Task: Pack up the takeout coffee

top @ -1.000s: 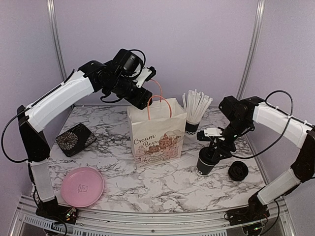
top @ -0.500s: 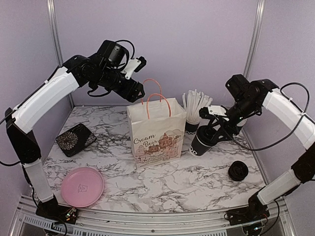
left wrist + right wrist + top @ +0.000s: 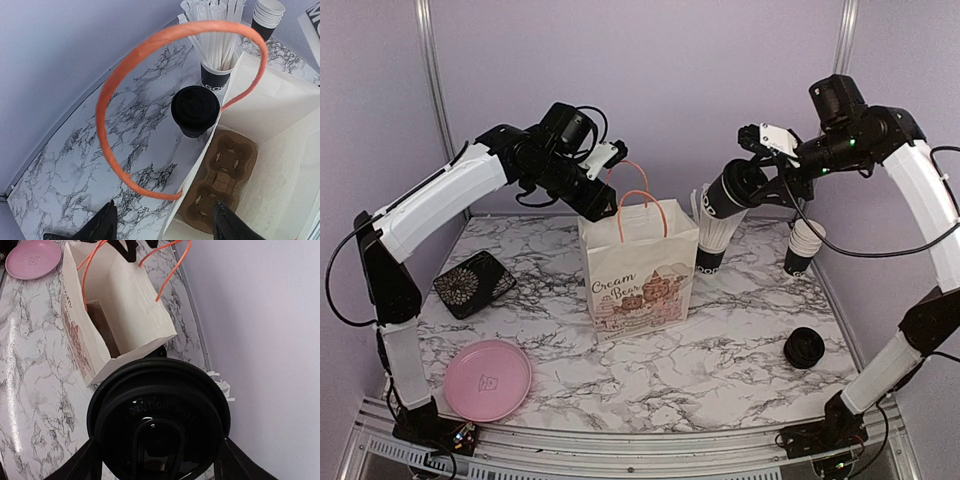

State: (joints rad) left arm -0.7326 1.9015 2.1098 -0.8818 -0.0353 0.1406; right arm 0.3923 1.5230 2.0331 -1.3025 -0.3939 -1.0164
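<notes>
Near one paper bag, right fingers hold one takeout coffee.

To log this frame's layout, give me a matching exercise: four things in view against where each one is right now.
Things:
1. takeout coffee
2. paper bag
3. pink plate
4. cup of straws

Places:
A. near-left part of the table
B. on the table right beside the bag
C. held tilted in the air by the right pincer
D. standing open at mid-table

Pairs: 1-C, 2-D, 3-A, 4-B
</notes>
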